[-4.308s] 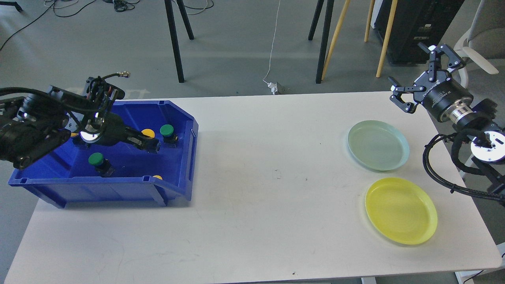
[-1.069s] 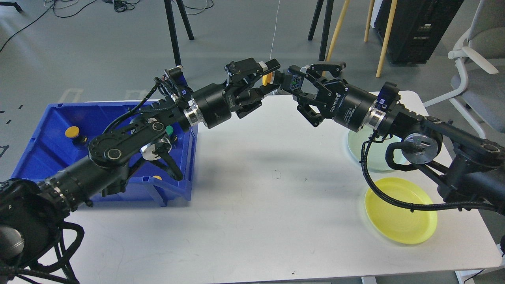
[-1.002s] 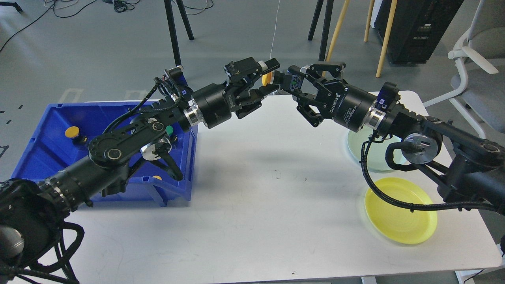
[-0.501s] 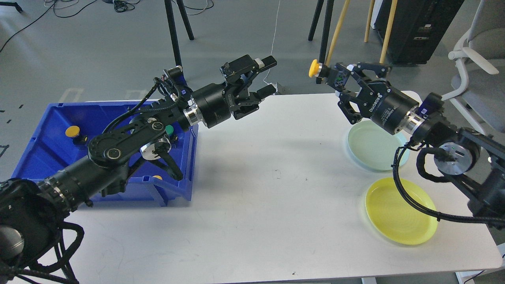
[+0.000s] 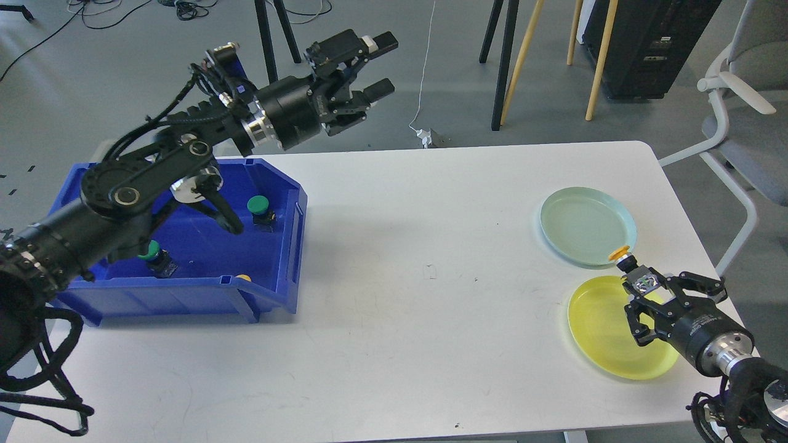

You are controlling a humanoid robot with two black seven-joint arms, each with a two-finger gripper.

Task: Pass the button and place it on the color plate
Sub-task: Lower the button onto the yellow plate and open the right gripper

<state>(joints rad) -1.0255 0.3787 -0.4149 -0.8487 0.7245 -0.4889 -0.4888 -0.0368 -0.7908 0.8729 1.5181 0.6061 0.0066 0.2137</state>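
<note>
White table [image 5: 431, 295], right claw [image 5: 640, 284] pinching yellow button [image 5: 619, 253] — left claw [image 5: 377, 64] spread, empty

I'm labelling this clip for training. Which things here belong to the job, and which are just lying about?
Job:
yellow button, held by the right gripper
yellow plate
left gripper, open
blue bin with green buttons

Lying about:
green plate (wrong colour for this button)
chair
black case
floor cables

Single head cam, fwd and down over table [image 5: 394, 307].
</note>
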